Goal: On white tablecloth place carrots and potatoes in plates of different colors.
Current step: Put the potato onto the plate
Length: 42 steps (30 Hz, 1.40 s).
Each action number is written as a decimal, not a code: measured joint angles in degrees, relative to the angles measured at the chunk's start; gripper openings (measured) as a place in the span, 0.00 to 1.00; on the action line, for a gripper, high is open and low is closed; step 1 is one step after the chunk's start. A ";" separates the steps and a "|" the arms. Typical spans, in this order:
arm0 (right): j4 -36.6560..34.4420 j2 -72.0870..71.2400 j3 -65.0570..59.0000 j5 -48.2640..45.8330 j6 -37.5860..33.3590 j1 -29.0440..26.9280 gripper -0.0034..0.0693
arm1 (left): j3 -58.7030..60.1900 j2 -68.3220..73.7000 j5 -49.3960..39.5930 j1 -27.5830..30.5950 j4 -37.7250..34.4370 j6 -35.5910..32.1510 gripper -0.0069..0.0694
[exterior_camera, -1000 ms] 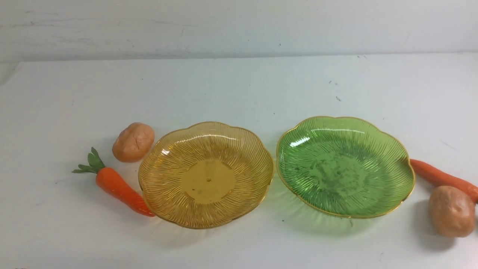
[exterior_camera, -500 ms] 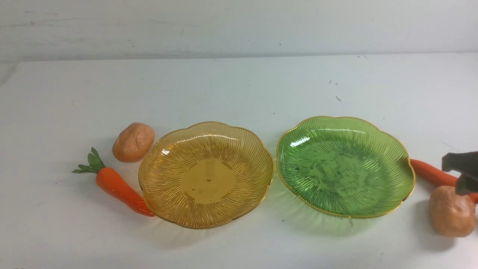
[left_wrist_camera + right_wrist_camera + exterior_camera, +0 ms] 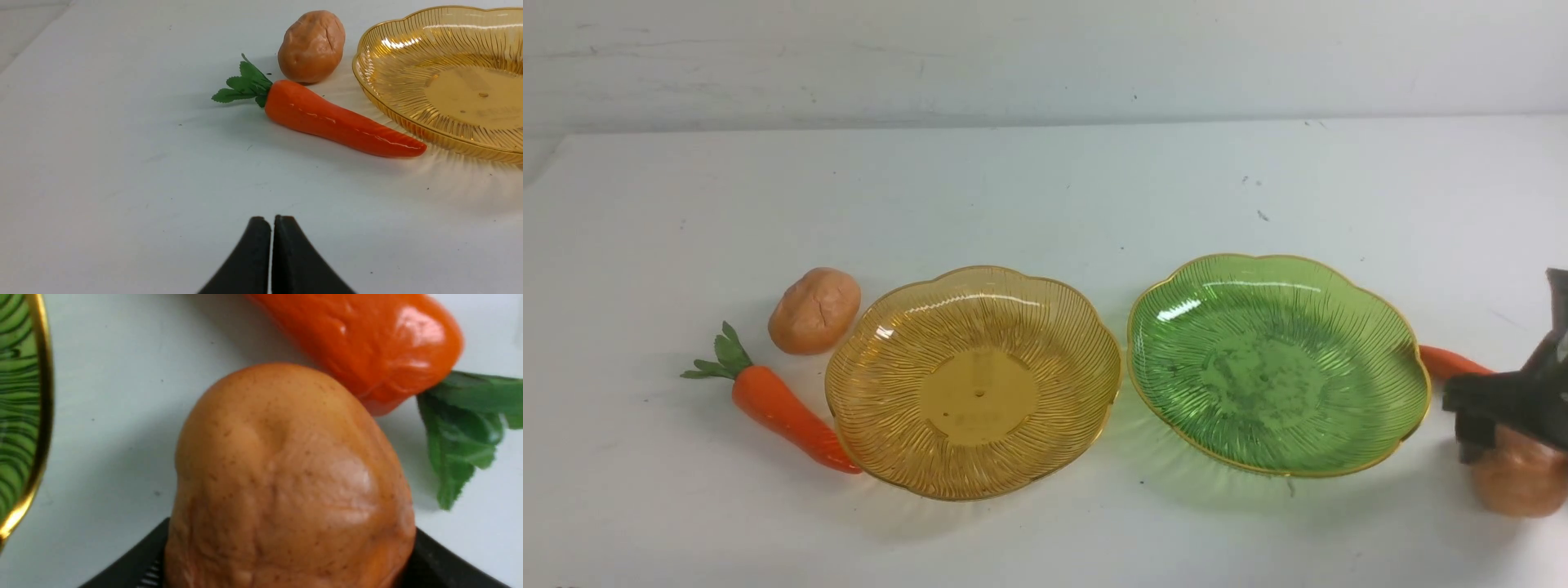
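Observation:
On the white tablecloth (image 3: 1045, 196) the amber plate (image 3: 972, 380) and green plate (image 3: 1278, 363) stand side by side, both empty. One potato (image 3: 814, 310) and one carrot (image 3: 784, 412) lie left of the amber plate. The other carrot (image 3: 1450, 361) and potato (image 3: 1523, 482) lie right of the green plate. My right gripper (image 3: 1494, 425) is down over that potato (image 3: 286, 477), open, with a black finger (image 3: 139, 563) on each side of it. My left gripper (image 3: 271, 218) is shut and empty, short of the left carrot (image 3: 335, 118) and out of the front view.
A pale wall (image 3: 1045, 57) runs behind the table's far edge. The right carrot (image 3: 359, 339) lies just beyond the straddled potato, and the green plate's gold rim (image 3: 39, 416) is close beside it. Small dark specks (image 3: 1262, 216) dot the cloth.
My right gripper has come into the front view from the right edge and dropped down over the right potato, covering part of the carrot. Everything else is unmoved.

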<state>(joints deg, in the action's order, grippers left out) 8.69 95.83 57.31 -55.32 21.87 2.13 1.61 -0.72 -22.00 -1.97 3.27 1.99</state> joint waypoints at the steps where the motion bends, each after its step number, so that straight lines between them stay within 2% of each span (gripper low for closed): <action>1: -0.10 -1.05 0.76 -0.82 -0.44 0.00 0.79 | 0.00 0.00 0.00 0.00 0.00 0.00 0.09; 4: -1.59 -6.14 4.72 -4.88 -2.31 0.00 0.79 | 0.00 0.00 0.00 0.00 0.00 0.00 0.09; 7: -6.41 -10.07 8.36 -5.44 -5.20 0.00 0.79 | 0.00 0.00 0.00 0.00 0.00 0.00 0.09; 13: -18.59 -10.66 10.92 -0.11 -15.15 2.06 0.79 | 0.00 0.00 0.00 0.00 0.00 0.00 0.09; 17: -21.80 -6.20 10.96 3.71 -19.79 5.18 0.79 | 0.00 0.00 0.00 0.00 0.00 0.00 0.09; 26: -22.68 5.61 10.96 10.71 -22.31 7.88 0.79 | 0.00 0.00 0.00 0.00 0.00 0.00 0.09; 33: -22.68 7.93 11.30 10.99 -23.00 7.88 0.95 | 0.00 0.00 0.00 0.00 0.00 0.00 0.09; 39: -21.70 7.93 16.87 4.00 -23.81 7.88 0.99 | 0.00 0.00 0.00 0.00 0.00 0.00 0.09; 41: -18.78 7.93 21.73 -2.96 -23.94 7.88 0.96 | 0.00 0.00 0.00 0.00 0.00 0.00 0.09; 42: -16.60 7.93 23.87 -6.46 -24.00 7.88 0.91 | 0.00 0.00 0.00 0.00 0.00 0.00 0.09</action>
<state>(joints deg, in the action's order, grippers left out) -7.90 103.75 81.18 -61.78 -2.13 10.01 1.61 -0.72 -22.00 -1.97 3.27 1.99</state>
